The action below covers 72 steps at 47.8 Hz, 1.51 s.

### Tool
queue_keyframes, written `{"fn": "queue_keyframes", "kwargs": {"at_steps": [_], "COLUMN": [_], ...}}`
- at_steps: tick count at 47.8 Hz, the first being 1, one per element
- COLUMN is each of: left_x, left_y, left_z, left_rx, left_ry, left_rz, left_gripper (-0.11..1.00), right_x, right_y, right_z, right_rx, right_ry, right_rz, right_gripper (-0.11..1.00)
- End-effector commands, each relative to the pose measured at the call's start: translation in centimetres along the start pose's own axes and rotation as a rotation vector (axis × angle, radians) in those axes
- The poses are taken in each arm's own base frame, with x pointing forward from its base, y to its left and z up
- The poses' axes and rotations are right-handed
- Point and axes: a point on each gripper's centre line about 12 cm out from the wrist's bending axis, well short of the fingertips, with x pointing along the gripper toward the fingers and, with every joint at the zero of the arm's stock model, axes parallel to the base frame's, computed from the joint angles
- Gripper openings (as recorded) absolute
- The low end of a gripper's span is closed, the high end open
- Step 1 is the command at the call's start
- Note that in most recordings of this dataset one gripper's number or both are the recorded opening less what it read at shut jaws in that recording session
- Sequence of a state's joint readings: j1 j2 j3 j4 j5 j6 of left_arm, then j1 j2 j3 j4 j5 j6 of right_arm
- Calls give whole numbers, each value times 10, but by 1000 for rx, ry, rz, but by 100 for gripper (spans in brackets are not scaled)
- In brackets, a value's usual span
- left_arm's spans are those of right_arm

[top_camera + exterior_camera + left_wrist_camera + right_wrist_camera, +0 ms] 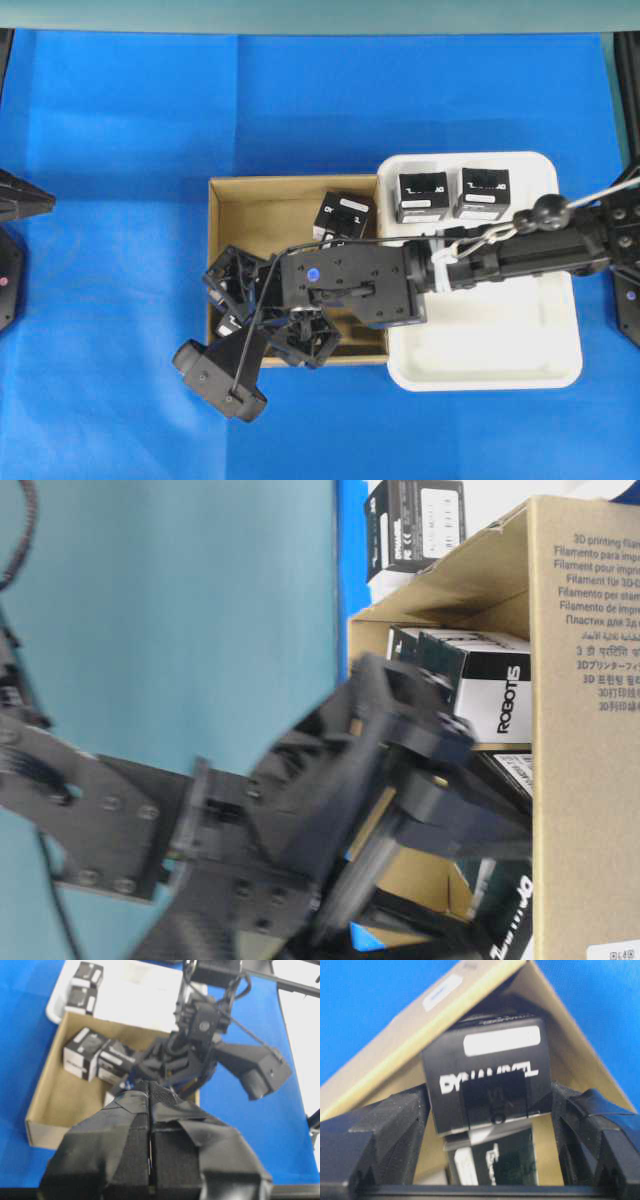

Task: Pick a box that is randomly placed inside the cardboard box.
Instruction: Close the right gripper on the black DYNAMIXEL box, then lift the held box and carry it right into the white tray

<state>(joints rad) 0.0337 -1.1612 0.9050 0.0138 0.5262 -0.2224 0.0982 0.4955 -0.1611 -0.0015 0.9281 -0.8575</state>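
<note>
Down in the cardboard box [255,215], the right pincer [490,1110] straddles a black box [487,1067] with white lettering and a white label strip. Its two padded fingers [385,1125] stand apart, one on each side of the box, and seem just clear of its sides, though the blur makes contact hard to judge. That box sits in a corner of the cardboard box, with another black box [495,1157] just below it in the wrist view. From overhead, the right arm reaches across a white tray [500,350] holding two black boxes [452,193]; one more black box [343,215] lies by the cardboard box's far wall. The left pincer [150,1160], its taped fingers pressed together and empty, hangs back over the blue desk [120,200].
</note>
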Motion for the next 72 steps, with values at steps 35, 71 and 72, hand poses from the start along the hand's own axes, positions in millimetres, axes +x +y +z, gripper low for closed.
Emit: {"fn": "queue_keyframes", "kwargs": {"at_steps": [35,71,72], "left_x": [-2,-3,-3], "left_y": [0,0,0], "left_z": [6,6,6], "left_rx": [7,5,5], "left_ry": [-27,-31,-31], "left_rz": [3,4,4], "left_gripper": [-6,-7,-7], "right_x": [-184,-275,-273], "right_y": [-34,27,29], "right_z": [-16,-97,-99], "right_rx": [369,646,651], "right_ry": [-165,-355,-367], "right_rz": [-178,-341,-349], "right_gripper": [79,79,79]}}
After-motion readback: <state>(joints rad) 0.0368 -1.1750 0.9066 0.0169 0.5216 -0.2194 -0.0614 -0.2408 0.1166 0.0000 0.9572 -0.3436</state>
